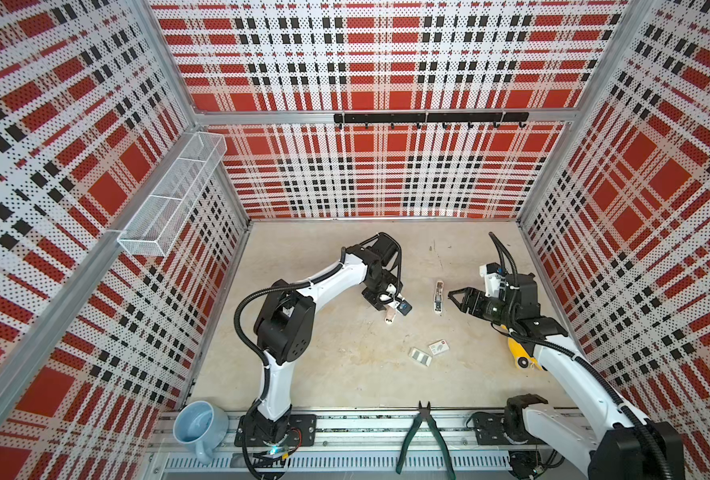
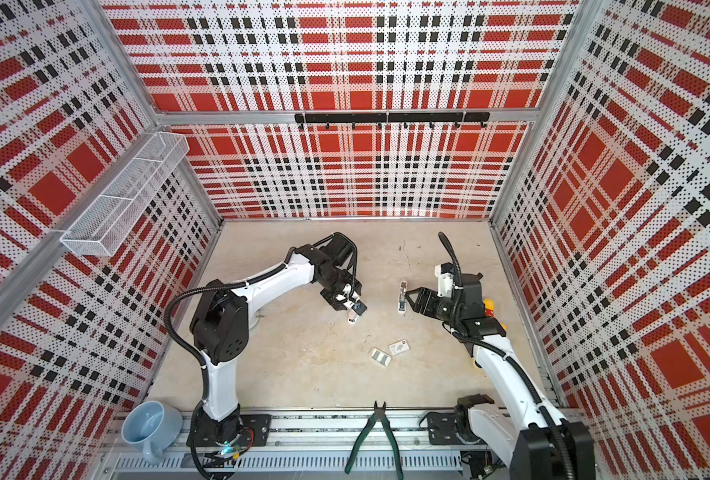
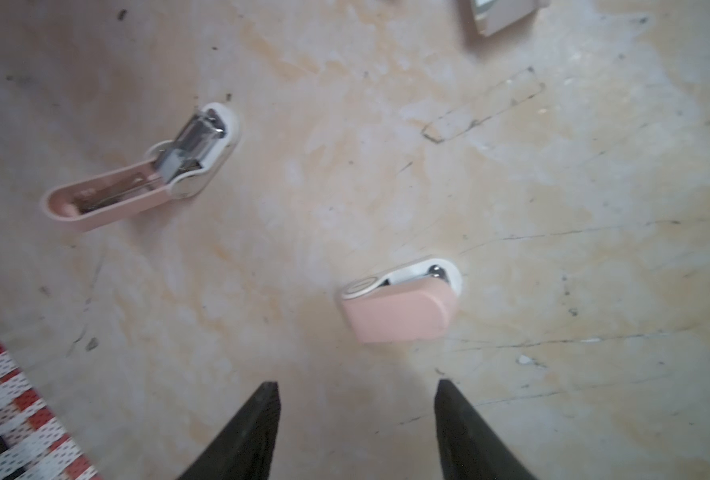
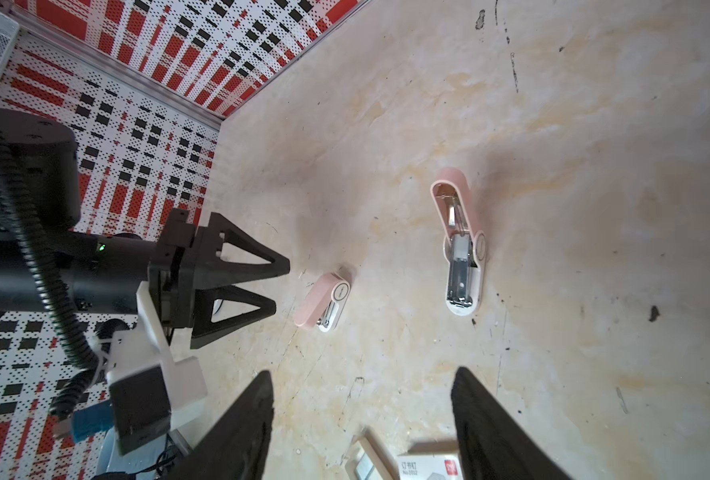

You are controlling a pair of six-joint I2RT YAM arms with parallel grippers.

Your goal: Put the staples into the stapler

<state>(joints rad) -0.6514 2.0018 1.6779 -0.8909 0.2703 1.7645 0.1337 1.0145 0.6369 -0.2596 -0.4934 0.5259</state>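
A pink stapler [image 1: 439,297] [image 4: 461,249] lies flipped open on the table, its metal magazine showing. A second, small pink stapler [image 1: 389,318] [image 3: 399,309] lies closed to its left. The staples [image 1: 421,356] [image 2: 381,356] are grey strips in a small tray nearer the front, beside a white sleeve [image 1: 438,347] [image 4: 428,463] with a red mark. My left gripper [image 1: 383,308] [image 3: 357,384] hovers open just short of the closed stapler, holding nothing. My right gripper [image 1: 454,302] [image 4: 363,372] stands open and empty right of the open stapler.
A yellow tool [image 1: 521,357] lies under the right arm. Green-handled pliers [image 1: 423,440] and a blue cup [image 1: 199,424] rest on the front rail. A white mesh basket [image 1: 170,195] hangs on the left wall, a black hook rail [image 1: 430,117] on the back wall.
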